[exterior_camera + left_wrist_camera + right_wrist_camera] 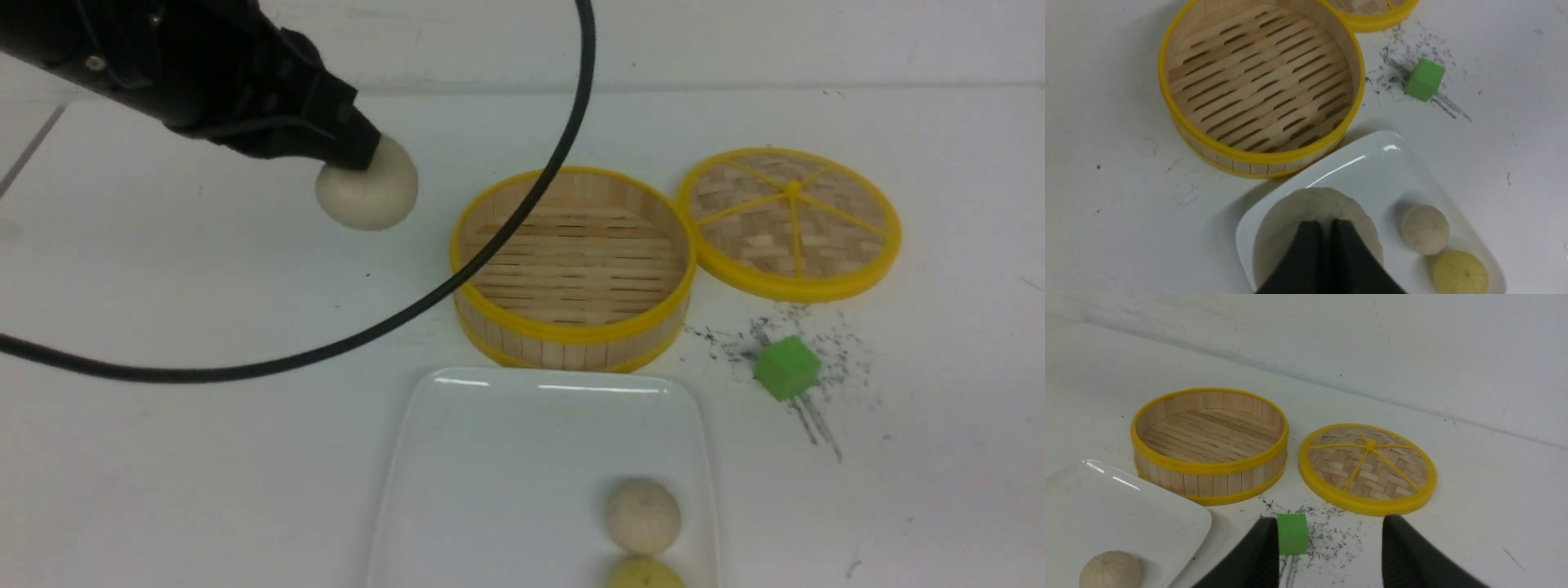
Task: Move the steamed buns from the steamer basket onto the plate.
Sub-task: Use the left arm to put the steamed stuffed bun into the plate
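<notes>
Count: 3 steamed buns: off-white bun point(367, 192) far left, off-white bun point(642, 514) near right, pale yellow bun point(645, 576) nearest. 1 steamer basket point(571, 331), 1 woven lid point(790, 220), 1 white plate point(490, 457), 1 green cube point(786, 367).

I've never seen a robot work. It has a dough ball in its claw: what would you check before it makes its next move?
1. Grip: the left end effector is shut on the held bun. Ok.
2. The steamer basket is emptied, with no bun inside. Ok.
3. Landing room: the plate is bare on its left; an off-white bun and a yellow bun sit near its right edge. Ok.
4. Held bun over the plate: the front view shows it left of the basket, while the wrist view shows plate behind it. Cannot tell.
5. Other arm clear: the right end effector is open and empty, well away from the green cube, off the plate. Ok.
</notes>
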Controlling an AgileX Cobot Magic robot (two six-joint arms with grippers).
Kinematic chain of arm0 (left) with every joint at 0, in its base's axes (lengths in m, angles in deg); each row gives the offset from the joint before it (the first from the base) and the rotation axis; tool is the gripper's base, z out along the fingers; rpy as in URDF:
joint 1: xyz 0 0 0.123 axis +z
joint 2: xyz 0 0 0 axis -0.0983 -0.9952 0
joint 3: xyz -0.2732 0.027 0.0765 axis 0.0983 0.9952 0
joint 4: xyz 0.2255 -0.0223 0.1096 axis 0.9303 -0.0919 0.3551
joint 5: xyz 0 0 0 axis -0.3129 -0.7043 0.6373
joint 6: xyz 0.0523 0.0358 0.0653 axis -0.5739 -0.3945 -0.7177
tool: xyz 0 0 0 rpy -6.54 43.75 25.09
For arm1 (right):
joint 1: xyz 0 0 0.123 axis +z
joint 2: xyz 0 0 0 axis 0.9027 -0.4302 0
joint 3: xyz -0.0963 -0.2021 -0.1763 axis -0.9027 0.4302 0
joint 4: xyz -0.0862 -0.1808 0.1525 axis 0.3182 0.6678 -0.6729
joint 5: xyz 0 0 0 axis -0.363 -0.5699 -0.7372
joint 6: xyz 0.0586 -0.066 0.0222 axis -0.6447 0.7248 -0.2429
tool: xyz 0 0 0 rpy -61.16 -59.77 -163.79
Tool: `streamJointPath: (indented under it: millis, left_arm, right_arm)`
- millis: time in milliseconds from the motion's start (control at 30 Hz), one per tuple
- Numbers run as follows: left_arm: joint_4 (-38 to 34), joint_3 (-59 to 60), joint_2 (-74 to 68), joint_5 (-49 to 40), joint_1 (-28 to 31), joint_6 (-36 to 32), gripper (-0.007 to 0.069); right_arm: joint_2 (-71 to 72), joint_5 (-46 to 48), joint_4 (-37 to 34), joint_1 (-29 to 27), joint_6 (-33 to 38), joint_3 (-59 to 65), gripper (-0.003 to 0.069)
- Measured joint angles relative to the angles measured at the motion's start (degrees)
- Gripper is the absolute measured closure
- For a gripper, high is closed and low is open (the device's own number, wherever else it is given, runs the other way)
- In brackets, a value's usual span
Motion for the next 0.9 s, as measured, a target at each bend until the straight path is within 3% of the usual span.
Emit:
streamJointPath:
  millis: [167,367,900]
  left_arm:
    - [-9.95,9.79,0.00,7.28,0.00,-5.69,0.0602]
    - [-22.31,19.63,0.00,8.85,0.00,-14.27,0.0602]
    - [-21.24,31.86,0.00,10.29,0.00,-18.98,0.0602]
  right_arm:
    - [0.00,0.00,0.00,0.00,0.00,0.00,0.0300]
    - [0.00,-0.09,0.00,0.00,0.00,0.00,0.0300]
    - [0.00,-0.22,0.10,0.00,0.00,0.00,0.0300]
